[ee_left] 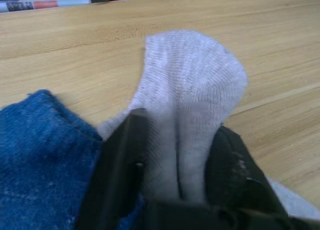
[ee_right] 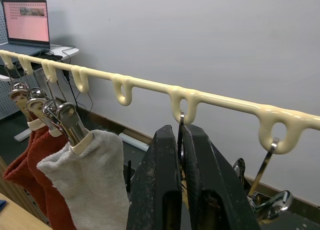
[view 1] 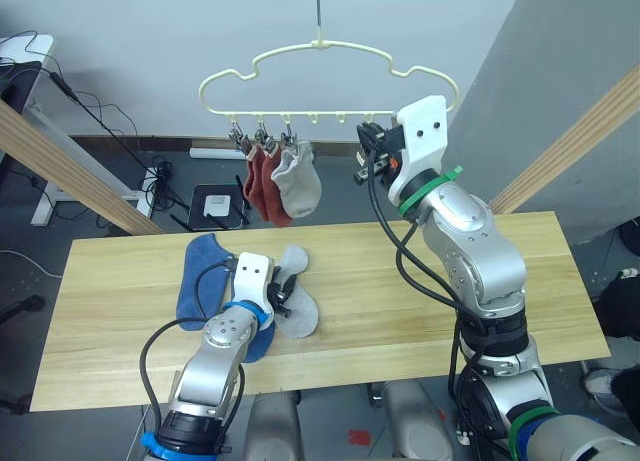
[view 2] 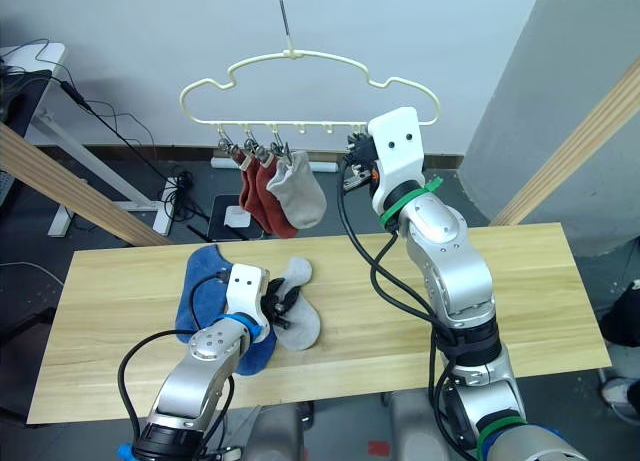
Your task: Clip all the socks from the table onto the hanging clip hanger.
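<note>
1. Our left gripper [ee_left: 177,155] straddles the grey sock [view 1: 297,306], fingers apart, beside the blue sock [view 1: 200,276].
2. Soft, limp knit; we would pinch its cuff.
3. Our right gripper [ee_right: 181,155] pinches a clip on the clip hanger [view 1: 325,51].

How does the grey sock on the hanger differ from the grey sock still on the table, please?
The hung grey sock dangles upright from a metal clip on the clip hanger, beside two rust red socks. The grey sock on the table lies flat on the wood, next to blue socks, with the left end effector astride it. The hung one is free of either end effector. Both are short, light grey knit.
</note>
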### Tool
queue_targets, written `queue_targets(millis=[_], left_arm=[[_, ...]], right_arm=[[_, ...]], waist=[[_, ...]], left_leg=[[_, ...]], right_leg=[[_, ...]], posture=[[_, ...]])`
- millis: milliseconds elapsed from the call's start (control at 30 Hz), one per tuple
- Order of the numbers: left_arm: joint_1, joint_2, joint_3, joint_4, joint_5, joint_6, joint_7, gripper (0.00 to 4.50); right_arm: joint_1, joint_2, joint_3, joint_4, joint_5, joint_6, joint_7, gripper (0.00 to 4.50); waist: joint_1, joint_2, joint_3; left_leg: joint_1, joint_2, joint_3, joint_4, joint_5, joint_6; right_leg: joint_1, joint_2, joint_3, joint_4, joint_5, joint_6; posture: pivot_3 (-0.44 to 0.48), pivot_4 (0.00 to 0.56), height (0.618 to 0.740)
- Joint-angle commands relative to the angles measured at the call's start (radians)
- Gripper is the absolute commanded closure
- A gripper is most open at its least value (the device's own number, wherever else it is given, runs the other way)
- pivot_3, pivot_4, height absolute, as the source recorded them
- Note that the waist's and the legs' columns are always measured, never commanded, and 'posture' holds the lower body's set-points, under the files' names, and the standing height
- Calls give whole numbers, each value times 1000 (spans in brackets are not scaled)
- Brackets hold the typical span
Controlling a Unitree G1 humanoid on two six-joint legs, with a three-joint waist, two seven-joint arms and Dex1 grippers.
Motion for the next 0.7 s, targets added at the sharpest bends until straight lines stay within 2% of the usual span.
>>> queue_targets(millis=[33, 100, 167, 267, 333, 600, 700], left_arm=[[12, 9, -17, 20, -14, -46, -48, 3996], [4, 13, -15, 30, -23, -80, -73, 4483], [-4, 14, -11, 38, -32, -111, -95, 4496], [-107, 13, 13, 36, -118, -279, -221, 4496], [-150, 16, 27, 24, -147, -336, -260, 4496], [-166, 24, 49, -61, -166, -398, -255, 4496], [-170, 3, 21, -56, -163, -405, -253, 4496]], right_arm=[[-9, -3, 3, -44, 7, -5, 2, 4500], [-9, -4, 2, -44, 7, -4, 2, 4500], [-8, -5, 3, -45, 7, -3, 2, 4500], [-10, -8, -3, -49, 8, 1, 1, 4500], [-10, -9, -6, -51, 11, 3, 0, 4500], [-8, -13, -11, -64, 15, 13, 1, 4500], [-11, -9, -16, -69, 23, 18, 0, 4500]], waist=[[0, 0, 0], [0, 0, 0], [0, 0, 0], [5, 0, 0], [8, 0, 0], [-15, 0, 0], [-17, 0, 0]], left_leg=[[0, 0, 0, 0, 0, 0], [0, 0, 0, 0, 0, 0], [0, 0, 0, 0, 0, 0], [0, 0, 0, 0, 0, 0], [-1, 0, -1, 0, 0, 0], [-1, 0, 0, 0, 0, 0], [-1, 0, 0, 0, 0, 0]], right_leg=[[0, 0, 0, 0, 0, 0], [0, 0, 0, 0, 0, 0], [0, 0, 0, 0, 0, 0], [0, 0, 0, 0, 0, 0], [0, 0, -1, 0, 0, 0], [0, 0, 0, -1, 0, 0], [0, 0, 0, -1, 0, 0]], posture=[[-156, 353, 740], [-156, 353, 740], [-159, 354, 740], [-159, 354, 740], [-162, 355, 740], [-166, 356, 740], [-163, 356, 740]])
